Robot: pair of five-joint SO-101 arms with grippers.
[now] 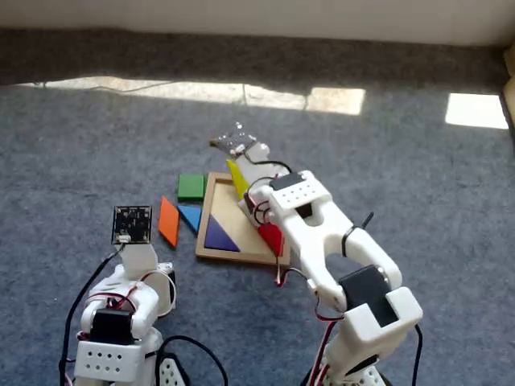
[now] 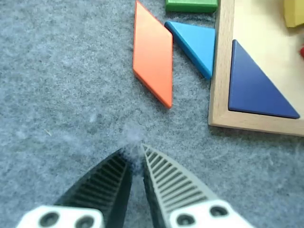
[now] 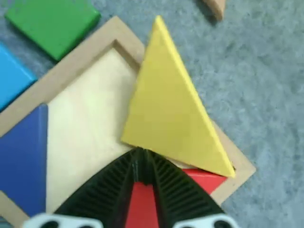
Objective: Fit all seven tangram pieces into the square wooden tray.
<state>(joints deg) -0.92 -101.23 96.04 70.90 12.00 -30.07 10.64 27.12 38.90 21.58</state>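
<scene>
The square wooden tray [image 1: 241, 256] lies on the grey carpet with a dark blue triangle [image 1: 219, 235] and a red piece [image 1: 271, 237] in it. My right gripper [image 3: 140, 154] hangs over the tray, shut and empty at the edge of a yellow triangle [image 3: 166, 104]. That triangle is tilted across the tray's far rim [image 3: 90, 52]. A green square [image 1: 191, 186], a light blue triangle [image 2: 197, 42] and an orange parallelogram [image 2: 153, 52] lie on the carpet just left of the tray. My left gripper [image 2: 134, 152] is shut and empty, low over the carpet near the orange parallelogram.
A tan piece [image 3: 214, 6] lies on the carpet beyond the tray's far corner. Bright sunlit patches [image 1: 475, 110] cross the carpet at the back. Open carpet spreads to the left and right of the tray.
</scene>
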